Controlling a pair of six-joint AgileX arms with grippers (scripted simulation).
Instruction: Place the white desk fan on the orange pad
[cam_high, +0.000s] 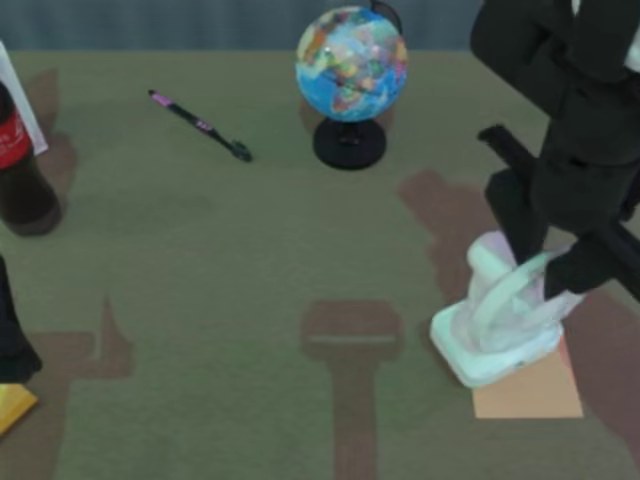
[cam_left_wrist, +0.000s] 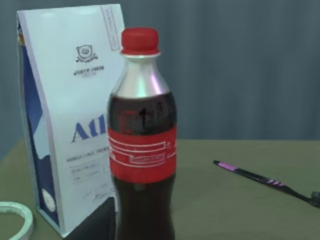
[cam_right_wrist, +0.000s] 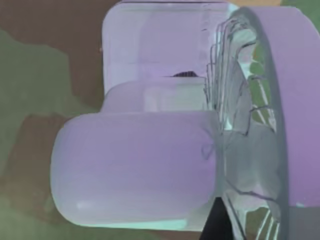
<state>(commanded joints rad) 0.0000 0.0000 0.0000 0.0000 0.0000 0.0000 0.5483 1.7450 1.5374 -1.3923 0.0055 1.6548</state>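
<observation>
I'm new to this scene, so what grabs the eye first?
The right gripper at the table's right, down on the white fan, which partly overlaps the orange pad. Next, the bright globe at the far middle, then the cola bottle at the left edge.

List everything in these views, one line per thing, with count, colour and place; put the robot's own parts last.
White desk fan: one, pale white-mint, top view's right, base overlapping the orange pad's upper left part.
Orange pad: one, light orange, lower right.
Globe: one, blue and multicoloured on a black stand, far centre.
Toothbrush: one, black with pink marks, far left of centre.
Cola bottle: one, dark with red label and cap, left edge.
Paper bag: one, white and blue, behind the bottle.
Wedge: one, orange-yellow, lower left edge.
Table: one, olive green.
Right hand: black, at the fan's guard ring.
Left arm: black, parked at left edge.
</observation>
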